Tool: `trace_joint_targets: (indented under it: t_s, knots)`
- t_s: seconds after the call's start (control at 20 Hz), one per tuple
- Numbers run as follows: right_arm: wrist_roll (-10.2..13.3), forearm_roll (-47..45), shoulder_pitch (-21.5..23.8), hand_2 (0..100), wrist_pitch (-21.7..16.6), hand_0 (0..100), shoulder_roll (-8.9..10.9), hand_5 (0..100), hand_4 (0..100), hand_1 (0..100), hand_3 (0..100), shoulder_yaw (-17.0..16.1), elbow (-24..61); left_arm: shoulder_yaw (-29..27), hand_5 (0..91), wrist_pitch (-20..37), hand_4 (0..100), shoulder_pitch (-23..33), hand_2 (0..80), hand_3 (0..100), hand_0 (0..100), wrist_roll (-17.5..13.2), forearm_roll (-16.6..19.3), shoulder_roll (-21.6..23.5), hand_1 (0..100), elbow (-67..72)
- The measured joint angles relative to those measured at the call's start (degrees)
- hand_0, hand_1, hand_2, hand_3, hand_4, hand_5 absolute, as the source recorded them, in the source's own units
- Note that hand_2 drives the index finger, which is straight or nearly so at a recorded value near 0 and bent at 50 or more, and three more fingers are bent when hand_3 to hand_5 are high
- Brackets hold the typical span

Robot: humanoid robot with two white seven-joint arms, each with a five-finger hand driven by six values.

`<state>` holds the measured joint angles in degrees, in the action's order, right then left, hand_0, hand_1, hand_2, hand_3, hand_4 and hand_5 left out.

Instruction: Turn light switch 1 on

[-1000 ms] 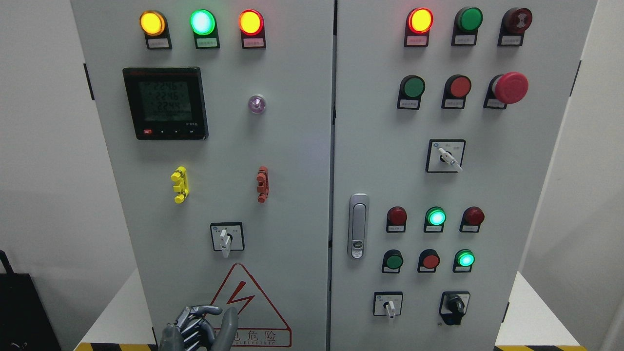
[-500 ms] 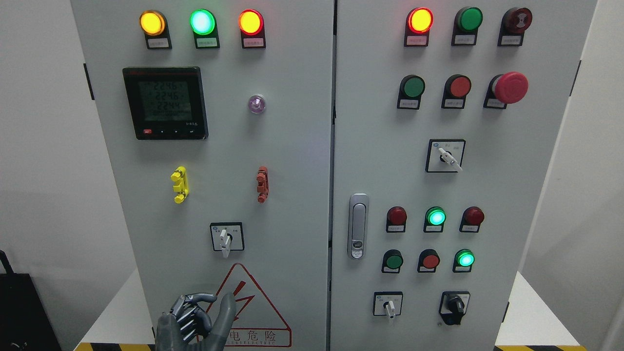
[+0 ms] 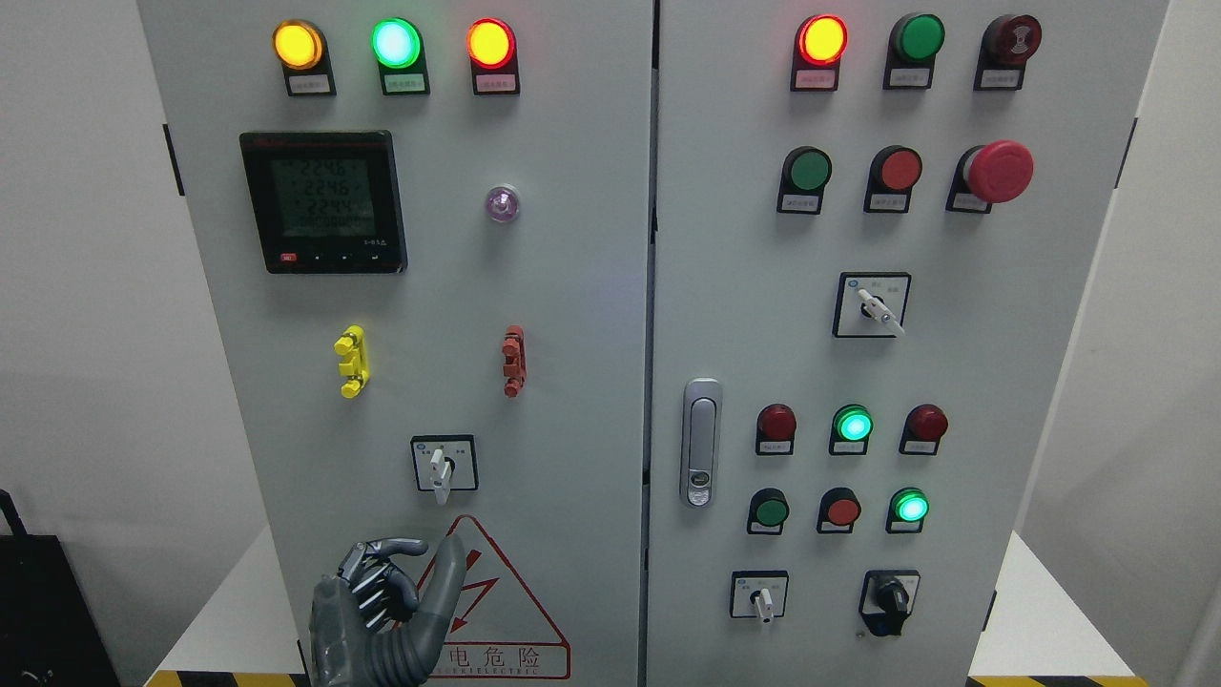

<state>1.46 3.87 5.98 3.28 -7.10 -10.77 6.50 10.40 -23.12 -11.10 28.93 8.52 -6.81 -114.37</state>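
left hand [image 3: 386, 611]: bottom edge, over the warning triangle [image 3: 486, 601]
fingers [image 3: 382, 572]: curled, thumb up, holding nothing
selector switch [image 3: 441, 468]: left door, above the thumb, untouched

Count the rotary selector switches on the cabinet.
4. One on the left door above the left hand; one mid-right door; two at the right door's bottom, white-handled and black-knobbed. None appears hidden.

Grey cabinet [image 3: 572, 286]; black meter [image 3: 324, 202]; below it, yellow clip [image 3: 351, 361], red clip [image 3: 513, 360], red-bordered warning triangle [image 3: 506, 592].
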Motion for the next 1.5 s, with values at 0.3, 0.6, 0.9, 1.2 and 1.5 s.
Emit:
trace_joint_targets:
  t_s: [0.3, 0.6, 0.9, 1.2, 1.5]
  knots:
    - [-0.1, 0.0, 0.0, 0, 0.0, 0, 0.00, 0, 0, 0, 0, 0.0, 0.0, 0.1, 87.6, -1.6, 100, -1.7, 55.6, 100, 15, 0.7, 0.0, -0.3, 71, 0.3]
    - [-0.2, 0.0, 0.0, 0, 0.0, 0, -0.01, 0, 0, 0, 0, 0.0, 0.0, 0.1, 87.6, -2.9, 99, -3.1, 55.7, 100, 15, 1.5, 0.0, -0.5, 72, 0.5]
    - [-0.2, 0.0, 0.0, 0, 0.0, 0, -0.01, 0, 0, 0, 0, 0.0, 0.0, 0.2, 87.7, -4.5, 99, -4.7, 55.7, 100, 14, 1.7, 0.0, -0.8, 73, 0.6]
    - [-0.2, 0.0, 0.0, 0, 0.0, 0, -0.01, 0, 0, 0, 0, 0.0, 0.0, 0.3, 87.7, -5.2, 99, -5.8, 55.6, 100, 14, 2.5, 0.0, -1.0, 72, 0.9]
    - [-0.2, 0.0, 0.0, 0, 0.0, 0, -0.01, 0, 0, 0, 0, 0.0, 0.0, 0.5, 87.8, -6.4, 99, -6.9, 55.6, 100, 14, 2.7, 0.0, -1.2, 72, 1.0]
